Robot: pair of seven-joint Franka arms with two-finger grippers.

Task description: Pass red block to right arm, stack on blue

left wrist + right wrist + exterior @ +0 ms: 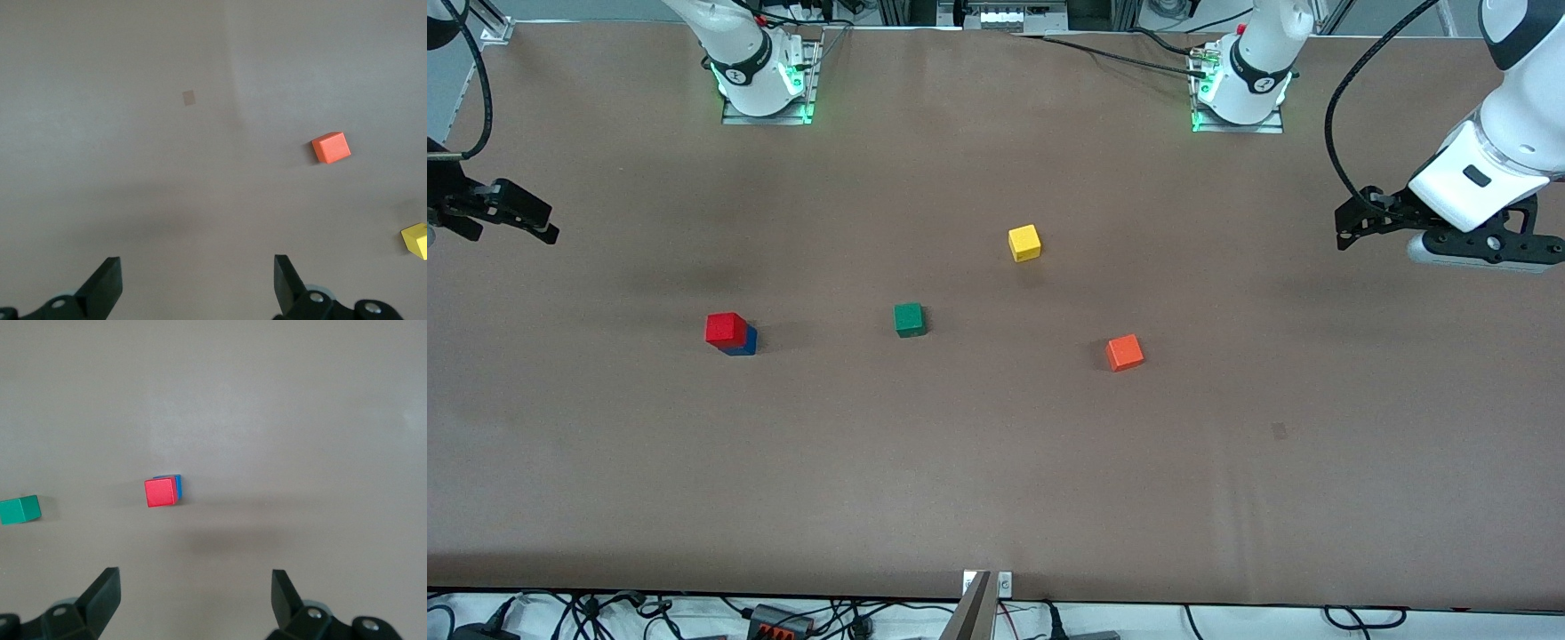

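Observation:
The red block [726,328] sits on top of the blue [744,342] cube, toward the right arm's end of the table; only a sliver of blue shows under it. The right wrist view shows the red block [161,493] covering the blue [177,487] cube. My right gripper [511,227] hangs over the table's edge at its own end, well away from the stack. It is open [195,593] and holds nothing. My left gripper [1347,227] hovers over the table at the left arm's end, open [198,280] and holding nothing.
A green cube [909,319] lies mid-table beside the stack. A yellow cube [1024,243] sits farther from the front camera, and an orange cube [1125,352] lies toward the left arm's end. Both arm bases [765,80] stand along the table's back edge.

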